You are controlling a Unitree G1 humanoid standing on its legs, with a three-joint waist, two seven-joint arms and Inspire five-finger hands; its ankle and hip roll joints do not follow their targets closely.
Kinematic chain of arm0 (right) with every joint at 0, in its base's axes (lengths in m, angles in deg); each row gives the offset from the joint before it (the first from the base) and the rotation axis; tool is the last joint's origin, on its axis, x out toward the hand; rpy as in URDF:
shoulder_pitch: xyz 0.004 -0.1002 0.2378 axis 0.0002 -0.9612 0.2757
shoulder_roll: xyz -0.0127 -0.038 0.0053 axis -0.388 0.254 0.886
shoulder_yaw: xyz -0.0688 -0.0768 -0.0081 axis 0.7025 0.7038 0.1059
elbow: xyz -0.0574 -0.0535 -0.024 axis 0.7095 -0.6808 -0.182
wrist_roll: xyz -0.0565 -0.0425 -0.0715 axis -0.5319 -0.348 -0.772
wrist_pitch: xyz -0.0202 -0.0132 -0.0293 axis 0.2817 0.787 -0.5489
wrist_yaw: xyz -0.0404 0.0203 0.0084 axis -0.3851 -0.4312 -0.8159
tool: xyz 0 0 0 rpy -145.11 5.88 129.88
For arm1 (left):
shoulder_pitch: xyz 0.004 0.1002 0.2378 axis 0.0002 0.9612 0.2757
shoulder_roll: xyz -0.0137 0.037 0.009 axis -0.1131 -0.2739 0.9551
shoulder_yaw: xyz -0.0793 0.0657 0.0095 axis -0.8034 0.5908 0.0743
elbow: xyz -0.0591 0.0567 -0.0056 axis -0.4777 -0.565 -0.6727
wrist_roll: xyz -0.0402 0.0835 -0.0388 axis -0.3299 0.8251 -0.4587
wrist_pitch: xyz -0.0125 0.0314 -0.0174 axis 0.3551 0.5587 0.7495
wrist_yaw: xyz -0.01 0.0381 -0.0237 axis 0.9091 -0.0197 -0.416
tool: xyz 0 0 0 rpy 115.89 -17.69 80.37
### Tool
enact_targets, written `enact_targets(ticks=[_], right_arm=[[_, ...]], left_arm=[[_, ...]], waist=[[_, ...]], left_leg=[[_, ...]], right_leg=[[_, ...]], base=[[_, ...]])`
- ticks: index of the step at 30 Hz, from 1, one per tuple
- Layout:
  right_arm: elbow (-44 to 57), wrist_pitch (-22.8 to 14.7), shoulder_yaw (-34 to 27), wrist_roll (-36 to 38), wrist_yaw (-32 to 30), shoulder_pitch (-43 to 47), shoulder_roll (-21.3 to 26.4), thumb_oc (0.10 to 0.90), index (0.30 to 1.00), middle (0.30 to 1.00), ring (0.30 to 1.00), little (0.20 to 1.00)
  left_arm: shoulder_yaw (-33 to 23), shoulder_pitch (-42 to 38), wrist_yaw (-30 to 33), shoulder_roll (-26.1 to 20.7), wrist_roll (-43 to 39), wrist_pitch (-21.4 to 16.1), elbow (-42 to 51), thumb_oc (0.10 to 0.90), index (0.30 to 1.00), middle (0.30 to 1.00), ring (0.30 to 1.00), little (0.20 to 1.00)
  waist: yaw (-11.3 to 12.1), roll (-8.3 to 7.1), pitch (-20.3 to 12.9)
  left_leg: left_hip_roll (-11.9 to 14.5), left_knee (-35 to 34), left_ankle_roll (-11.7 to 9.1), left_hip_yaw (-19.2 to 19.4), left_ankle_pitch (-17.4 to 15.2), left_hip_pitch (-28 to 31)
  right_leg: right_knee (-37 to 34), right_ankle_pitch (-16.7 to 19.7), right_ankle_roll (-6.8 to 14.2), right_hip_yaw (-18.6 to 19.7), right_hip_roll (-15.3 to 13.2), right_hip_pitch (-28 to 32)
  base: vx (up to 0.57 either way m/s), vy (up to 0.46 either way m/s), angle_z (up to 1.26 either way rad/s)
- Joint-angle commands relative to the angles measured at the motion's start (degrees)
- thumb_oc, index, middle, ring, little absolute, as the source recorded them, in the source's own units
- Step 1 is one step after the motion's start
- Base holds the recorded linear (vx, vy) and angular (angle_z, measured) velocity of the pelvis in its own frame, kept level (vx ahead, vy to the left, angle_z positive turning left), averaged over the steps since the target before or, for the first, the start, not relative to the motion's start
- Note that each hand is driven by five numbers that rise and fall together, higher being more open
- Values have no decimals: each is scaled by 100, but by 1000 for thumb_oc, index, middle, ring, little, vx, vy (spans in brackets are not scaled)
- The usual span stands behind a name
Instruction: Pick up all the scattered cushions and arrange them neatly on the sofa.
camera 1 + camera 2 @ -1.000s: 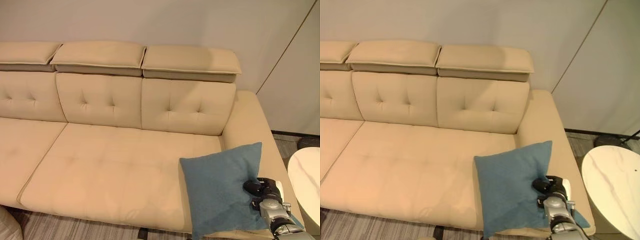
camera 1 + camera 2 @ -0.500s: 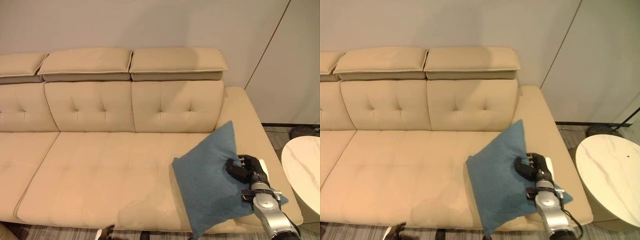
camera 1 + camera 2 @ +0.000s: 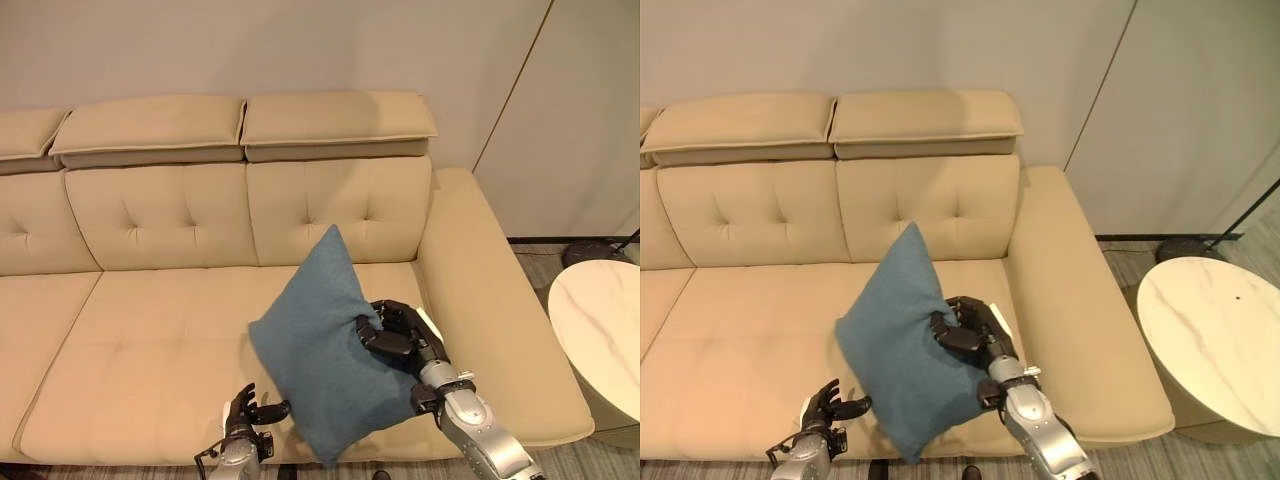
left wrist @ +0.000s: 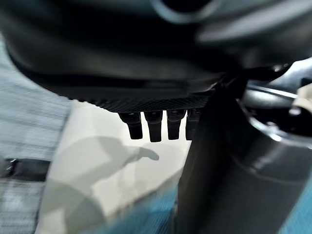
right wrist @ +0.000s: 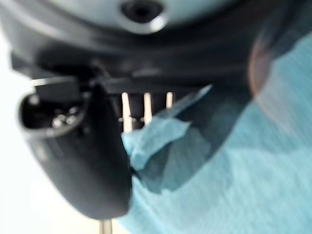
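I saw the right hand [image 3: 395,337] clenched on the blue cushion's [image 3: 320,385] right edge, holding it tilted on a corner above the sofa [image 3: 150,340] seat. My left hand [image 3: 250,412] hovered just beside its lower-left edge, fingers relaxed, apart from it.

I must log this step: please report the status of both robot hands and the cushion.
Right robot hand shut on blue cushion, held tilted over sofa seat. Left robot hand open, beside cushion's lower corner. Nothing in the way.
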Motion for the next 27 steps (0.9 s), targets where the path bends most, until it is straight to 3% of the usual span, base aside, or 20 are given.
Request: enact_targets(ticks=[1, 4, 7, 9, 10, 11, 13, 14, 16, 17, 18, 27], right_arm=[[2228, -1261, -319, 1265, 228, 672, -449, 400, 300, 300, 300, 300], [2399, -1200, -6, 1810, 331, 720, -303, 400, 300, 300, 300, 300], [2500, -984, 315, 2215, 478, 824, -263, 400, 300, 300, 300, 300], [2444, -927, 408, 2314, 537, 899, -289, 400, 300, 300, 300, 300], [2406, -811, 583, 2507, 692, 1079, -308, 400, 300, 300, 300, 300], [2356, -776, 682, 2614, 737, 1147, -368, 400, 300, 300, 300, 300], [2307, -745, 876, 2777, 755, 1270, -532, 400, 300, 300, 300, 300], [2297, -739, 987, 2864, 763, 1318, -622, 400, 300, 300, 300, 300], [2308, -732, 1099, 2959, 747, 1381, -732, 400, 300, 300, 300, 300], [2285, -723, 1157, 2995, 738, 1410, -783, 400, 300, 300, 300, 300], [2287, -708, 1213, 3029, 742, 1450, -819, 400, 300, 300, 300, 300], [2231, -488, 1238, 2975, 912, 1647, -847, 400, 300, 300, 300, 300]], left_arm=[[93, -696, 251, -56, 251, -135, -926, 800, 900, 900, 900, 900], [15, -720, 253, 81, -18, -91, -1174, 800, 900, 900, 900, 900], [-151, -721, -307, 292, -1375, -33, -1148, 800, 900, 900, 900, 900], [-104, -722, -471, 319, -1505, 10, -1047, 800, 900, 900, 900, 900], [22, -665, -768, 368, -1870, -4, -753, 588, 582, 582, 582, 582], [97, -662, -877, 424, -2051, 3, -617, 558, 538, 538, 538, 538], [283, -697, -910, 520, -2466, -165, -138, 400, 300, 300, 300, 300], [376, -727, -907, 583, -2754, -289, 136, 400, 300, 300, 300, 300], [532, -784, -886, 644, -3001, -395, 471, 493, 439, 439, 439, 439], [616, -817, -908, 664, -3122, -455, 646, 505, 458, 458, 458, 458], [696, -859, -916, 663, -3214, -517, 836, 400, 300, 300, 300, 300], [960, -891, -1574, 428, -3397, -330, 1512, 400, 300, 300, 300, 300]], waist=[[17, -351, -407], [17, -391, -424], [11, -415, -403], [10, -415, -393], [14, -425, -384], [15, -431, -388], [21, -447, -371], [23, -458, -366], [19, -467, -349], [12, -471, -331], [6, -476, -322], [-77, -424, -325]], left_leg=[[66, 8, -36, 38, -500, -55], [77, 8, -49, 50, -500, -57], [90, 8, -54, 45, -490, -69], [93, 8, -57, 45, -486, -68], [92, 8, -58, 36, -486, -79], [93, 8, -60, 37, -487, -83], [101, 8, -64, 33, -477, -105], [101, 8, -65, 26, -475, -117], [104, 8, -64, 26, -468, -134], [108, 8, -65, 27, -462, -145], [112, 8, -66, 34, -455, -155], [172, 8, -86, 138, -470, -136]], right_leg=[[32, -183, 391, 112, -461, 48], [32, -186, 384, 124, -451, 32], [32, -190, 378, 125, -439, 32], [32, -186, 378, 118, -439, 36], [32, -188, 371, 121, -441, 38], [32, -191, 367, 118, -439, 40], [32, -186, 363, 107, -440, 32], [32, -185, 360, 109, -439, 29], [32, -180, 361, 113, -435, 13], [32, -176, 360, 123, -430, 2], [32, -171, 358, 133, -424, -13], [32, -166, 360, 213, -410, -39]], base=[[0, 0, 0], [5, -6, -4], [-3, -11, -6], [0, 0, 0], [0, 0, 0], [0, 0, 0], [0, 0, 0], [0, 0, 0], [0, 0, 0], [-16, -17, -4], [-27, -27, -6], [0, -14, -6]])
